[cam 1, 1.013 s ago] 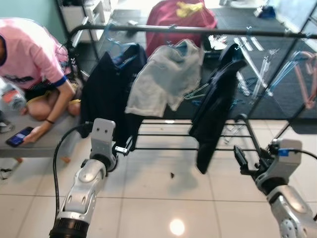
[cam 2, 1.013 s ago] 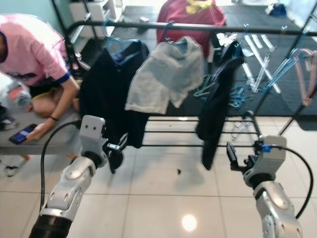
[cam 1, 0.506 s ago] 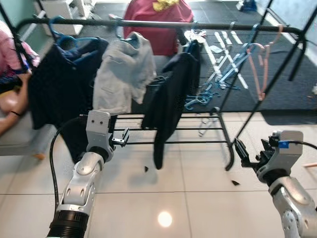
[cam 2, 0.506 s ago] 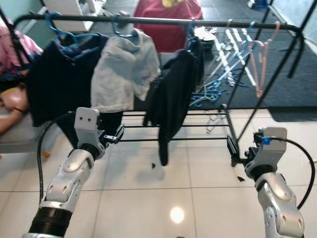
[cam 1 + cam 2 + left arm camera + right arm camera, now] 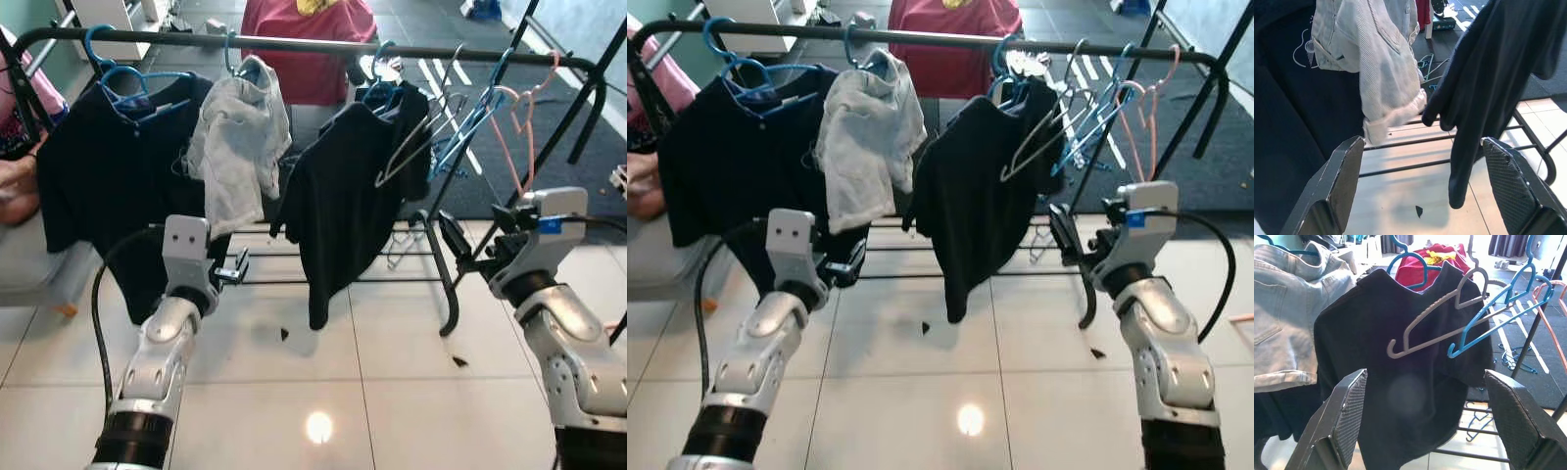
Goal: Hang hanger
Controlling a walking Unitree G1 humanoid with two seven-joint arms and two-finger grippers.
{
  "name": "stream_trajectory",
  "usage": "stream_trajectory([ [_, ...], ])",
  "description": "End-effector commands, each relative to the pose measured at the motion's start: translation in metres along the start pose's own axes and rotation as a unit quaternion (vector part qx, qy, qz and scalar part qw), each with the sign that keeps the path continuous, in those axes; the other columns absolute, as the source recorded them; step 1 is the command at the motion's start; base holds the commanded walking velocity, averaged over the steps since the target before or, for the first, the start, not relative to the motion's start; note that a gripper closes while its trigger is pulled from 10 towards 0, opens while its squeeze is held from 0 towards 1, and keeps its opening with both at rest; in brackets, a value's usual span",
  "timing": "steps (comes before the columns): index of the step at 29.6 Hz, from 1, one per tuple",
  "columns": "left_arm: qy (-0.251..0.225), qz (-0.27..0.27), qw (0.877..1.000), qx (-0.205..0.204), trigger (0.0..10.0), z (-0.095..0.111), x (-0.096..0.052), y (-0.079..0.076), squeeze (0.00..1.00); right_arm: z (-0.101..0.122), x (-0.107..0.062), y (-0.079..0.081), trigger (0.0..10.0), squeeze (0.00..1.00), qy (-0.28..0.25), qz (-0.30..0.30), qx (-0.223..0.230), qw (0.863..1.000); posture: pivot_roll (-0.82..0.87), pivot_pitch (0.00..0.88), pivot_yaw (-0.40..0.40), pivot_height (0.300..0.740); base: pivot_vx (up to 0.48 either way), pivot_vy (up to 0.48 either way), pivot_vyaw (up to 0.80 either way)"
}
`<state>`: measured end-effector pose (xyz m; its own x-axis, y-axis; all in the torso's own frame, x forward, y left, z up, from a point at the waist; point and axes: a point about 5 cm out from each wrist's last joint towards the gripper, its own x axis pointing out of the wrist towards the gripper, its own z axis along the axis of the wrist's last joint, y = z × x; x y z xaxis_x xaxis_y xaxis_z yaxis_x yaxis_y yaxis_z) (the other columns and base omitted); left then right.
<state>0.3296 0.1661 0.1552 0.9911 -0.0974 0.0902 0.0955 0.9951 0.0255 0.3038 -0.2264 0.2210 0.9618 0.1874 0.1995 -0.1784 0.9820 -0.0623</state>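
Observation:
A black rail (image 5: 323,44) carries a navy shirt (image 5: 108,176) on a blue hanger, a pair of pale denim shorts (image 5: 240,147) and a black shirt (image 5: 348,196) on another blue hanger. Just right of the black shirt, an empty grey hanger (image 5: 1432,318), empty blue hangers (image 5: 1491,320) and a pink hanger (image 5: 519,127) hang on the rail. My right gripper (image 5: 451,232) is raised in front of the black shirt and the empty hangers, open and holding nothing. My left gripper (image 5: 237,269) stands open below the denim shorts, level with the rack's lower bars.
A person in a pink top (image 5: 20,137) sits at the far left on a grey bench (image 5: 39,269). A red cloth (image 5: 309,49) lies behind the rack. Loose hangers (image 5: 402,250) lie on the floor by the rack's right leg (image 5: 446,294).
The view has swung right and closed in on the rack. My right gripper has risen a little to the height of the black shirt. The empty hangers are now close before it.

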Motion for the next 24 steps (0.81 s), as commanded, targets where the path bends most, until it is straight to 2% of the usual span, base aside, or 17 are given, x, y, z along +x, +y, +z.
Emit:
stream_trajectory([
  [1, 0.011, 0.005, 1.000, 0.003, 10.0, -0.006, -0.001, 0.003, 0.00, -0.004, 0.001, 0.008, 10.0, 0.00, 0.009, 0.021, 0.001, 1.000, -0.10, 0.199, -0.028, 0.740, 0.360, 0.000, 0.00],
  [9, 0.007, 0.016, 1.000, 0.011, 10.0, -0.004, -0.001, 0.009, 0.00, -0.011, 0.005, 0.022, 10.0, 0.00, 0.026, 0.052, -0.007, 0.998, -0.09, 0.193, -0.031, 0.740, 0.370, 0.000, 0.00],
  [24, 0.010, 0.012, 1.000, 0.006, 10.0, -0.010, -0.004, 0.001, 0.00, -0.006, 0.014, 0.026, 10.0, 0.00, 0.027, 0.057, -0.004, 0.998, -0.09, 0.177, -0.037, 0.740, 0.372, 0.000, 0.00],
])
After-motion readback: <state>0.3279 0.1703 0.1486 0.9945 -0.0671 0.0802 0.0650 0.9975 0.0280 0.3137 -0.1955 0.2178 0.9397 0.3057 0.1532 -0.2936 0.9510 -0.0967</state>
